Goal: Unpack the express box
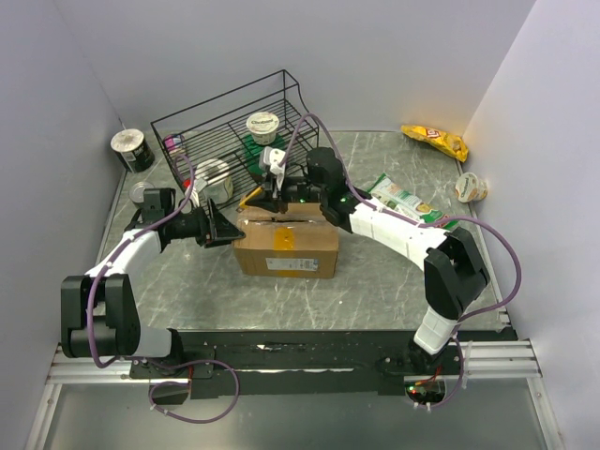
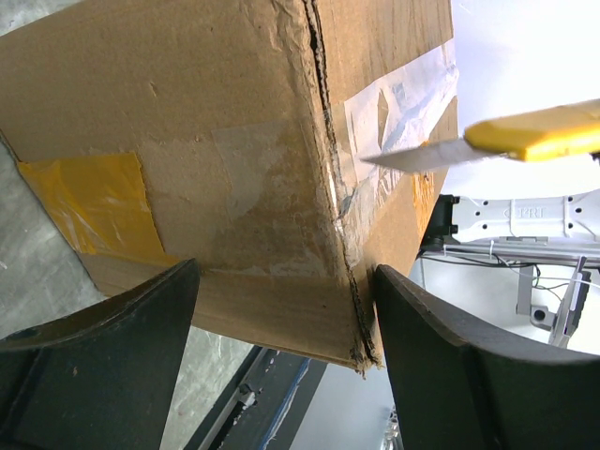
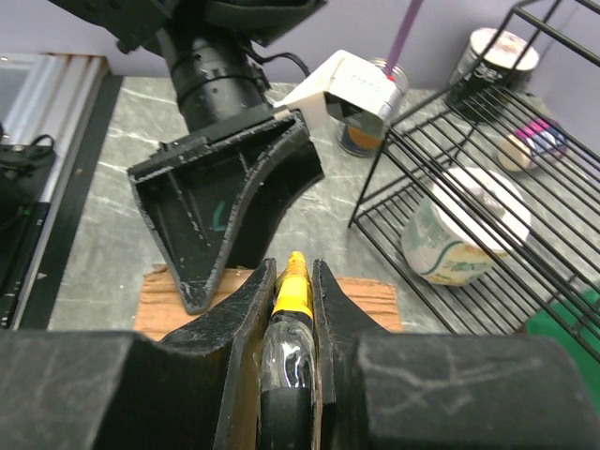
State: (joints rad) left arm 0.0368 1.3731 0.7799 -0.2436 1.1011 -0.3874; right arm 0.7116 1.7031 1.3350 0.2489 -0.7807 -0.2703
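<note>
the right gripper (image 3: 293, 274) is pinched shut on a yellow knife (image 3: 292, 292), its blade tip at a taped seam of the express box (image 1: 286, 246). the left gripper (image 1: 223, 228) stands wide open, jaws either side of the box's left edge. a black wire rack (image 1: 234, 127) holding cups (image 1: 262, 125) stands just behind the box.

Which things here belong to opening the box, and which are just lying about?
In use: brown corrugated cardboard box, yellow-handled utility knife, left end effector, right end effector.
Lying about: black wire rack, round paper tubs, yellow snack bag, green packet.
</note>
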